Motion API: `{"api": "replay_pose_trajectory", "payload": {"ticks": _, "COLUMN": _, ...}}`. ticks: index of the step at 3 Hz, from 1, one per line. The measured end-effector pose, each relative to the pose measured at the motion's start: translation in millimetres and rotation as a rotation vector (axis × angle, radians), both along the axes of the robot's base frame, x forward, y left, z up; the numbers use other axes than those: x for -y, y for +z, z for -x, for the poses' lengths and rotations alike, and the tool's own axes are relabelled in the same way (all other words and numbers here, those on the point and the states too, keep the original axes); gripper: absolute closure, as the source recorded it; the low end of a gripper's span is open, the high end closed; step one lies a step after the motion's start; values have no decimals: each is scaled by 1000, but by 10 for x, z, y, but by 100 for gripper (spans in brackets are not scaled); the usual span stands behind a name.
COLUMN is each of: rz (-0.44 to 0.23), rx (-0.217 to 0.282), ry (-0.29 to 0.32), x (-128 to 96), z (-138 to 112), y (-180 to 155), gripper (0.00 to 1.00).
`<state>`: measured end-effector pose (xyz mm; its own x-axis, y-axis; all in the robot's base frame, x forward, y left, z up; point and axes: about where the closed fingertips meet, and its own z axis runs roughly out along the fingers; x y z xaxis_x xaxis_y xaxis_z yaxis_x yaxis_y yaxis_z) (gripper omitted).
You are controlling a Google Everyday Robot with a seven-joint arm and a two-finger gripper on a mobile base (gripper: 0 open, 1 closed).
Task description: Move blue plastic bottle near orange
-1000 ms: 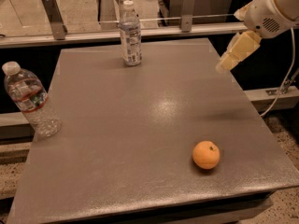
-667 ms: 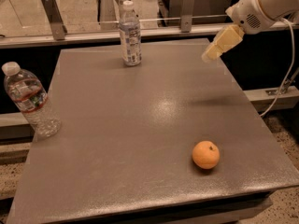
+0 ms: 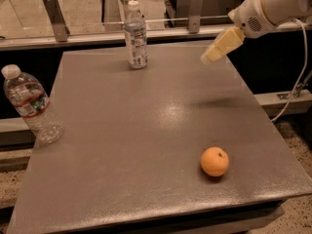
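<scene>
The blue plastic bottle (image 3: 135,35) stands upright at the table's far edge, left of centre, with a white cap and a white-and-blue label. The orange (image 3: 214,161) lies near the front right of the grey table (image 3: 146,130). My gripper (image 3: 210,56) hangs in the air above the table's far right part, at the end of the white arm coming in from the upper right. It is well to the right of the bottle and far behind the orange. It holds nothing that I can see.
A clear ribbed bottle (image 3: 30,104) with a red-banded label stands at the table's left edge. A metal rail with posts (image 3: 54,16) runs behind the table. A cable (image 3: 297,91) hangs off to the right.
The gripper has moved left, from beyond the table's right edge to over its far right part. The bottles and the orange have not moved.
</scene>
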<state>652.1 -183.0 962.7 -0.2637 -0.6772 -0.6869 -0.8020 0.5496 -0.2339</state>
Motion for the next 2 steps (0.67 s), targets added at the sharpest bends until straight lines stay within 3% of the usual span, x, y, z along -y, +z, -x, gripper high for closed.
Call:
{"api": "replay_pose_trajectory", "payload": {"ticks": 1, "rz": -163, "rx": -9, "ry": 20, "x": -486, "z": -207, "y": -75, "gripper": 0}}
{"api": "replay_pose_trajectory", "payload": {"ticks": 2, "rz": -316, "rx": 2, "ry": 92, "x": -1151, "z": -372, "y": -150, "gripper": 0}}
